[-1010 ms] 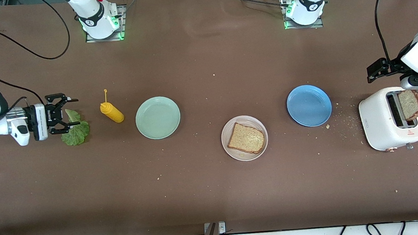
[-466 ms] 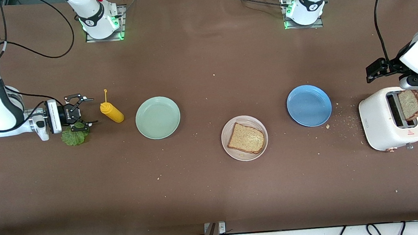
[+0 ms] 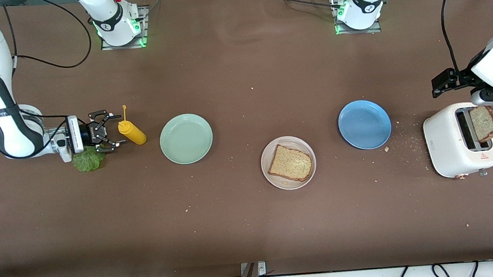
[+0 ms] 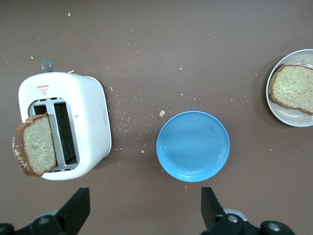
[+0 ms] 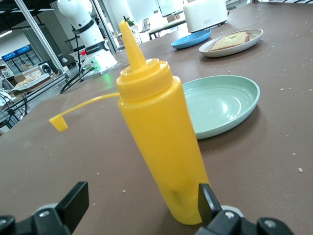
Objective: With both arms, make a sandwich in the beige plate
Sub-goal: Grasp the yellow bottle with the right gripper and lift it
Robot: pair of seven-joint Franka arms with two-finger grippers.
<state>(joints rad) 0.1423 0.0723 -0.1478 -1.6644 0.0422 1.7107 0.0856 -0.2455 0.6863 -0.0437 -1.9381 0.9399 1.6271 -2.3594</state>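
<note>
Now the right gripper (image 3: 114, 131) is sitting spread wide just beside the mustard bottle (image 3: 132, 133), while the left gripper (image 4: 144, 215) is hanging open over the toaster (image 3: 461, 140)

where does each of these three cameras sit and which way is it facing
Front view: high across the table, looking down; both white arms, left gripper above the white toaster, right gripper open at the yellow squeeze bottle.
Left wrist view: looks straight down on toaster, round blue plate, own open fingertips.
Right wrist view: low, level, bottle close, own fingertips.
Both wrist views show the bread slice on the beige plate.
</note>
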